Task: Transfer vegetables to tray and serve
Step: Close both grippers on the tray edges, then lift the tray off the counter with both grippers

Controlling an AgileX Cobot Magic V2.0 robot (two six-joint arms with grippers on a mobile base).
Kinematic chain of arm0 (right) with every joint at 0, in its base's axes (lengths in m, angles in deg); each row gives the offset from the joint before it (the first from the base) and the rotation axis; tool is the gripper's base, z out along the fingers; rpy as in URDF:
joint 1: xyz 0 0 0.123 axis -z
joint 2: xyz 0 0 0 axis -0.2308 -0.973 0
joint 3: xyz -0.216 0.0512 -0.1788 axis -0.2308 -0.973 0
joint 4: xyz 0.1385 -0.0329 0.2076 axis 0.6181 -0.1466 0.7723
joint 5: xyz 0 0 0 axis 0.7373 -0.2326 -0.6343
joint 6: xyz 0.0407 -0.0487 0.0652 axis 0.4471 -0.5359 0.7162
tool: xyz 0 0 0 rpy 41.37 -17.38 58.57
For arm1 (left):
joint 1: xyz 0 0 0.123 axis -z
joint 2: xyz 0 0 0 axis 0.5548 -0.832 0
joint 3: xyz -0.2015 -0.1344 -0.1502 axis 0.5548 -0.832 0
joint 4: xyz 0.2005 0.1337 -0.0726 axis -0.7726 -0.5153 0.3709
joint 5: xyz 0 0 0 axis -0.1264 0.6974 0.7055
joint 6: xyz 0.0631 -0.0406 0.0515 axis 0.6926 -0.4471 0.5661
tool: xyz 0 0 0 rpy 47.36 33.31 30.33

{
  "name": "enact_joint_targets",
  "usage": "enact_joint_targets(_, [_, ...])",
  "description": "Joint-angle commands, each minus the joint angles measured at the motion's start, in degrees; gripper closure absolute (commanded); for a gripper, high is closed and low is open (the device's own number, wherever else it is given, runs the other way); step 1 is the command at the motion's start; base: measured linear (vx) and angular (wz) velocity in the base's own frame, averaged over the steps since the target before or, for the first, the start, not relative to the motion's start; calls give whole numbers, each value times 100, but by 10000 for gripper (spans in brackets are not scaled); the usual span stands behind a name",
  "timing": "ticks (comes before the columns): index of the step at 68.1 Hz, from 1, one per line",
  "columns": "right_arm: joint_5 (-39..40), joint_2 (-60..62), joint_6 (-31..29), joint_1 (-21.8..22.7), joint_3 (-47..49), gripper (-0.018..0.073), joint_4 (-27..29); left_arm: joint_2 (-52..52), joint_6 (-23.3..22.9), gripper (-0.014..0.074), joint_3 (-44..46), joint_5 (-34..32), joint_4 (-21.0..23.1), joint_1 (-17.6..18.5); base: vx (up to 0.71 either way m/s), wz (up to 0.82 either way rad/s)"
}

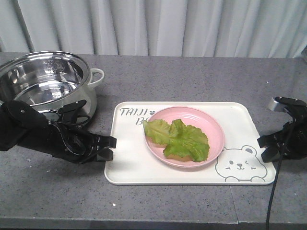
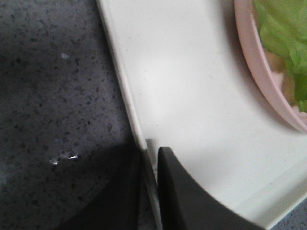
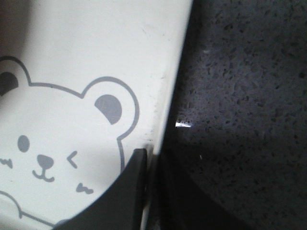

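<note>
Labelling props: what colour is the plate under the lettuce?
Pink plate, clearest in the front-facing view.

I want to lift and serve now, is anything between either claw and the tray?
Nothing visible. The left claw straddles the tray's left rim, a finger on each side, and the right claw straddles the right rim by the bear. The pink plate of lettuce sits mid-tray, clear of both.

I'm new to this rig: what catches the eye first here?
Bright green lettuce on a pink plate in the middle of the tray draws the eye first. The left gripper and right gripper each clamp one short edge of it. A shiny steel pot stands at back left.
</note>
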State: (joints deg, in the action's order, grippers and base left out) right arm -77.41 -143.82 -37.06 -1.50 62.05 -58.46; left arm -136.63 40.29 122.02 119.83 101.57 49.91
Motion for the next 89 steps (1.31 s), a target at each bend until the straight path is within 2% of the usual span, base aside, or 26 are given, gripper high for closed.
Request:
enact_joint_targets(1, [-461,320,-163,-38,90,566,452,292,98,603,122,203,303,79,0,0])
enact_joint_targets(18, [-775,697,-156,-38,90,565,704,746,18,603,122,214,136,79,0,0])
enact_joint_targets(51, [-1448,1315,-118,-59,59,565,1381,1923,-1567,603,122,545,-1705,79,0,0])
enact_joint_targets(71, [-1636,1434,99,-600,24,565,1365,2565,-1675,603,122,838,-1836,79,0,0])
enact_joint_targets(89, [-1608,1787,510,-658,24,564,986,2794,-1970,603,122,1049,-2121,79,0,0])
